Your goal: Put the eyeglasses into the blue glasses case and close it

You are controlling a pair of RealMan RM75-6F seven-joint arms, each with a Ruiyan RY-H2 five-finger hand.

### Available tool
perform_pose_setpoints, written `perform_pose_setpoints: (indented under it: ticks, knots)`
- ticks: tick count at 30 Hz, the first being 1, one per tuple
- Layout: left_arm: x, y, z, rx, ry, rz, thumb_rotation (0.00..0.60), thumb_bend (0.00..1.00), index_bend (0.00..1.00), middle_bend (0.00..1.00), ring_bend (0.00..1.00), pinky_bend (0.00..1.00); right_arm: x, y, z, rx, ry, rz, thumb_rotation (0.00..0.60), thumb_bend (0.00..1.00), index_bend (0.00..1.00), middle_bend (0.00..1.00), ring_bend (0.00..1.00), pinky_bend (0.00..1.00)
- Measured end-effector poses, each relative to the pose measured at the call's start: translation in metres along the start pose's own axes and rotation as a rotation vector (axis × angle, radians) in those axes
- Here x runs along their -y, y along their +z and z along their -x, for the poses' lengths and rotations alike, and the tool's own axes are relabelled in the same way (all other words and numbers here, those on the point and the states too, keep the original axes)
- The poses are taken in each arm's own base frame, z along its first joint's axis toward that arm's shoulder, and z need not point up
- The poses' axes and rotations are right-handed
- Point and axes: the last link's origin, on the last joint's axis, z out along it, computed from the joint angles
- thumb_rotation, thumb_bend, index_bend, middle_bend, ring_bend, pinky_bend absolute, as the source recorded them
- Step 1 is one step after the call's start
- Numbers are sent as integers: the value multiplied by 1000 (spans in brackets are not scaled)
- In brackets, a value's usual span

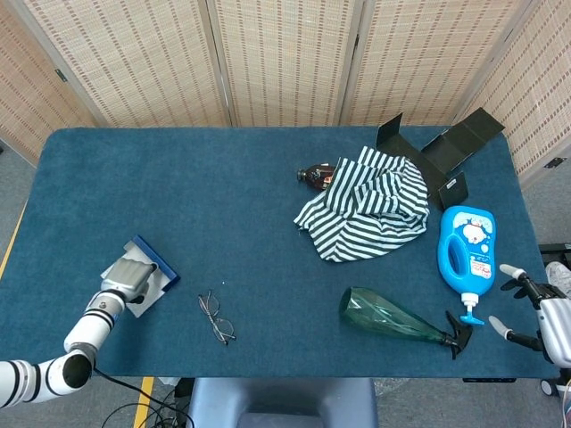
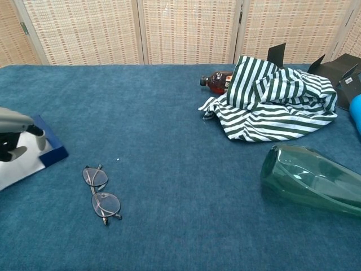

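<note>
L hand over open blue glasses case, front-left of table.
1 pr eyeglasses lying just right of case, untouched; 1 case. L fingers curled down onto case, resting on it; grip can't tell. R hand at far right edge, fingers apart, empty.

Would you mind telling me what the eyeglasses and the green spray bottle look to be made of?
The eyeglasses: thin dark wire frame, probably metal, with clear lenses showing the cloth through them. The green spray bottle: translucent tinted plastic, likely, with glossy highlights and a black trigger.
</note>
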Motion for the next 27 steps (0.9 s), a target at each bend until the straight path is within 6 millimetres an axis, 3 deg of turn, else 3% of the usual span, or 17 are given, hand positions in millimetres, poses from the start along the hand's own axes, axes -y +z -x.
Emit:
perform_pose_setpoints:
  ticks: [12,21,24,27]
  knots:
    - [-40,31,-38,-104,-14,51,600,692,225,1000,962,993,-2,-5,-4,-14,0,10,600,187,183,412,479,362]
    - [-32,22,-47,-213,-20,54,600,687,214,1000,946,990,-3,-4,-3,-10,2,11,600,187,183,412,480,362]
    - [-27,19,-44,-253,1,58,600,605,232,997,942,986,-2,-2,-1,-5,4,7,600,186,183,412,480,362]
    - [-23,20,-41,-298,27,63,600,447,284,994,939,984,-2,0,0,0,5,3,600,186,183,412,480,362]
